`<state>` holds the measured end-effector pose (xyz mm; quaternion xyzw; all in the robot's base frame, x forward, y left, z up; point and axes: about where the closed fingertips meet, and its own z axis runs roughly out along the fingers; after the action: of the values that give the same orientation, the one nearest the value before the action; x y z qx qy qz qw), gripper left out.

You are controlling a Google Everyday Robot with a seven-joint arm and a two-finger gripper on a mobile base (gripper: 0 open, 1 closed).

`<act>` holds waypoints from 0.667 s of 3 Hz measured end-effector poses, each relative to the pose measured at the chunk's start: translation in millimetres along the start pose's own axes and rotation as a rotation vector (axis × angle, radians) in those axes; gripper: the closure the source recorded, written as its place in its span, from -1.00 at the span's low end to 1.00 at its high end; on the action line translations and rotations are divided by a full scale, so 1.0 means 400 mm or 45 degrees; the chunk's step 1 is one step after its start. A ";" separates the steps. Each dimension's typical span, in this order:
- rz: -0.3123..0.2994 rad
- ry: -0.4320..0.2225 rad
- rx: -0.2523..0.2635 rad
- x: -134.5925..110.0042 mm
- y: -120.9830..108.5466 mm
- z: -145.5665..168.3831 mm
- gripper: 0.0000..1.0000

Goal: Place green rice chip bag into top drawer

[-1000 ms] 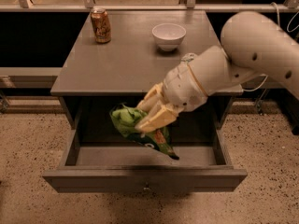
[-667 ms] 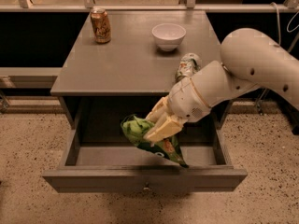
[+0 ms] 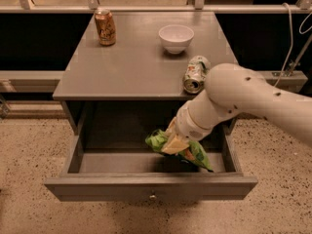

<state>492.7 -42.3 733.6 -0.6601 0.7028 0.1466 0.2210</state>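
The green rice chip bag [image 3: 192, 155] is crumpled, bright green with orange and white print. It hangs inside the open top drawer [image 3: 151, 186], to the right of its middle, low over the drawer floor. My gripper [image 3: 171, 141] is shut on the bag's upper left part, its tan fingers [image 3: 174, 144] pinching the foil. The white arm comes in from the right and reaches down into the drawer. The drawer is pulled fully out, with a small round knob [image 3: 153, 197] on its grey front.
On the grey cabinet top [image 3: 131, 67] stand a brown soda can [image 3: 105, 27] at the back left and a white bowl [image 3: 176, 37] at the back. A crushed white-green can [image 3: 195, 74] lies near the right front edge, close to my arm. Speckled floor surrounds the cabinet.
My gripper has carried the bag to the right and lower into the drawer. The arm has dropped with it.
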 end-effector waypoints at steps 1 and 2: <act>0.096 0.168 0.142 0.038 -0.137 0.074 0.91; 0.116 0.160 0.134 0.036 -0.128 0.074 0.31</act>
<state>546.4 -44.4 705.3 -0.6229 0.7512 0.0775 0.2041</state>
